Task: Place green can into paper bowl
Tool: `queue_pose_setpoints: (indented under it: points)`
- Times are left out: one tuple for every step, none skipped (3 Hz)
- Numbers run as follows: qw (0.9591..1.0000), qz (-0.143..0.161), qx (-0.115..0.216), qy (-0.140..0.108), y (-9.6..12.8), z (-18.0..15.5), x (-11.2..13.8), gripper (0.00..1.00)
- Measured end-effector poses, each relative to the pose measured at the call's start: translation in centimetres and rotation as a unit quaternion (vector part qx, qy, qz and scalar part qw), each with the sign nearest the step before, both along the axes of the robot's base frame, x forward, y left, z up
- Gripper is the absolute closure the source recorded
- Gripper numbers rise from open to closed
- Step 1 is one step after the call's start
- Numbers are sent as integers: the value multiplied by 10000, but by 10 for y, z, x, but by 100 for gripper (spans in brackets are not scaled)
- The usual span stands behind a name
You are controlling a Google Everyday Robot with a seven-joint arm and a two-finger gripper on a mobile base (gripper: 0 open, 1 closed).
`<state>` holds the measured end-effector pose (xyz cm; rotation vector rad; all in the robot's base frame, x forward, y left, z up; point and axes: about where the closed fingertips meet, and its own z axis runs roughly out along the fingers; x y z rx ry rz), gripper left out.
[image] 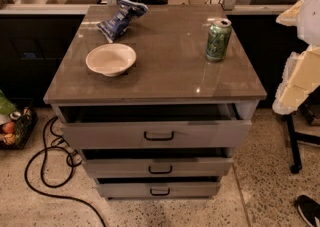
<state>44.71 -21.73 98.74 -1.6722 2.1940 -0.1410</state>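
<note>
Tool (300,73) hangs off the tabletop (170,73) at 3 o'clock, how far open I cannot tell, clearly not gripping the green can (218,40), which stands upright at 2 o'clock, well apart from the empty paper bowl (111,59) at 9 o'clock

Grey-topped cabinet (165,78), 3 drawers, all pulled out a bit, top drawer (155,133) furthest, black handles. Blue/white snack bag (121,18) crumpled at back-left of the top. Black cable (45,171) looped on speckled floor (270,181), left of cabinet. Basket (20,131) w/ misc items at left edge. Black stand leg (292,143) at right, dark shoe (309,210) btm-right corner. Gripper (295,91) at right edge, beside cabinet, off the top.
</note>
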Motion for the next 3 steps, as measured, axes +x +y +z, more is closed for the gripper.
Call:
queue_pose_setpoints:
  points:
    - [9986, -259, 368, -291, -17, -4, 16, 0]
    - [9889, -636, 1060, -823, -33, -8, 42, 0]
    - [9705, -878, 1777, -1372, -43, -12, 72, 0]
